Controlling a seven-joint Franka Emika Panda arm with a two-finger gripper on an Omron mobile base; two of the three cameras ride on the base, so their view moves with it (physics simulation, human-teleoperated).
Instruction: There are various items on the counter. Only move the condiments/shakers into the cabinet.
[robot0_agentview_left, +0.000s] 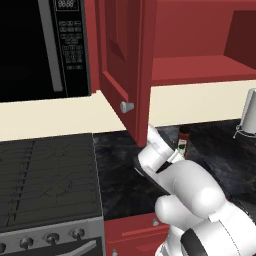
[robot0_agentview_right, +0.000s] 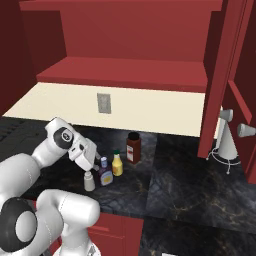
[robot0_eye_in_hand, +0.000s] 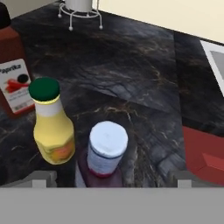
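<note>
1. Nearest the hand camera, purple bottle (robot0_eye_in_hand: 103, 153) with pale cap, upright on the worktop (robot0_eye_in_hand: 144, 65), between the fingertips (robot0_eye_in_hand: 38, 179).
2. Gripper (robot0_agentview_right: 89, 162): jaws spread wide, holding nothing, poised over the bottles.
3. Yellow squeeze bottle (robot0_eye_in_hand: 52, 129), green-capped, just beside the purple one; white shaker (robot0_agentview_right: 89, 181) close by.
4. Handling, as judged: light, rigid, smooth plastic; likely slippery; grasp the body below the cap.
5. Cabinet (robot0_agentview_right: 125, 70): door open, shelf bare.
6. Purple bottle's base is cut off; paprika jar (robot0_eye_in_hand: 13, 74) partly cropped.
</note>
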